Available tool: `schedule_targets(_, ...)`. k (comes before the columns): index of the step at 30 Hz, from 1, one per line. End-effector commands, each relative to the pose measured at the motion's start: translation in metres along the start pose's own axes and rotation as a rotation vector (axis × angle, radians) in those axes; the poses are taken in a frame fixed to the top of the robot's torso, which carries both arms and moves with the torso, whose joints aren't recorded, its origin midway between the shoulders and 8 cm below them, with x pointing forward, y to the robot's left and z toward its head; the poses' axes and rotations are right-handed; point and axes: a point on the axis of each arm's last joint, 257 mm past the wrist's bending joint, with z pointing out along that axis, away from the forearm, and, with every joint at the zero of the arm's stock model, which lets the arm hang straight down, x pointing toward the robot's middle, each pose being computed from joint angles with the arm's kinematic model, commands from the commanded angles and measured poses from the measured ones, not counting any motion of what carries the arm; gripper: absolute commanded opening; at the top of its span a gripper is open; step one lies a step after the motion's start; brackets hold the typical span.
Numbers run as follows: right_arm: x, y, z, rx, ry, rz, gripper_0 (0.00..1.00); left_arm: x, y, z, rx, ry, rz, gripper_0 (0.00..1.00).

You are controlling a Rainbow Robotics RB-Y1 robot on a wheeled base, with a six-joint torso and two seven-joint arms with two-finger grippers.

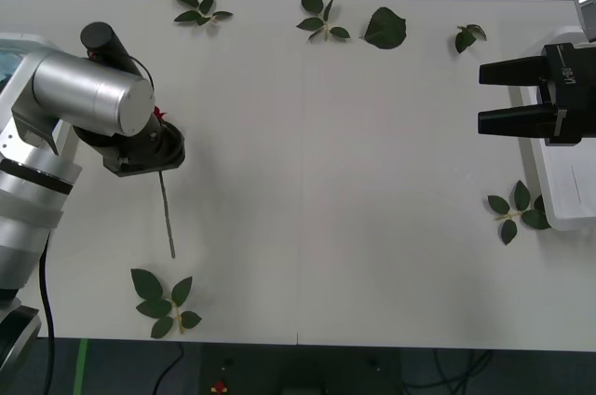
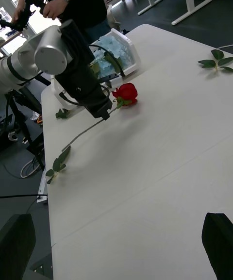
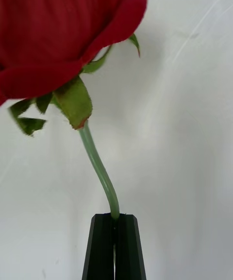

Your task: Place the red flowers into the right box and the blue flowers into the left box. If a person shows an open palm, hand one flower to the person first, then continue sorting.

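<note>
Left hand (image 3: 114, 222) fingers are being kept fully closed, pinching the red flower (image 3: 58, 42) by its stem just below the bud, over the surface (image 1: 354, 181) at its left side. Right hand (image 1: 512, 97) is being held wide open, gripping nothing, above the right box (image 1: 568, 199).

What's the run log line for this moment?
left gripper: shut on red rose stem | right gripper: open, idle near right box | left box: holds blue flowers
</note>
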Motion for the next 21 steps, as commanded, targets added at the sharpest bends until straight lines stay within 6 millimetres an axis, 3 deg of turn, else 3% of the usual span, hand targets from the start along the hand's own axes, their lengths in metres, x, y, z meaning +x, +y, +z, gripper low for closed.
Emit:
schedule_targets(1, 0.0, 0.003, -0.004, -0.003, 0.012, -0.029, 1.0, -0.056, -0.03, -0.087, 0.112, -0.112, -0.056, 0.0)
schedule_targets(6, 0.001, 0.004, -0.004, -0.004, 0.013, -0.028, 1.0, -0.078, -0.041, -0.156, 0.212, -0.17, -0.05, 0.0)
schedule_targets(9, 0.0, 0.003, -0.003, -0.003, 0.011, -0.029, 1.0, -0.09, -0.051, -0.183, 0.268, -0.205, -0.021, 0.0)
schedule_targets(16, 0.001, 0.003, -0.004, -0.003, 0.012, -0.025, 1.0, -0.128, -0.077, -0.222, 0.325, -0.355, 0.173, 0.0)
schedule_targets(21, 0.0, 0.003, -0.004, -0.002, 0.011, -0.023, 1.0, -0.148, -0.129, -0.248, 0.431, -0.533, 0.385, 0.0)
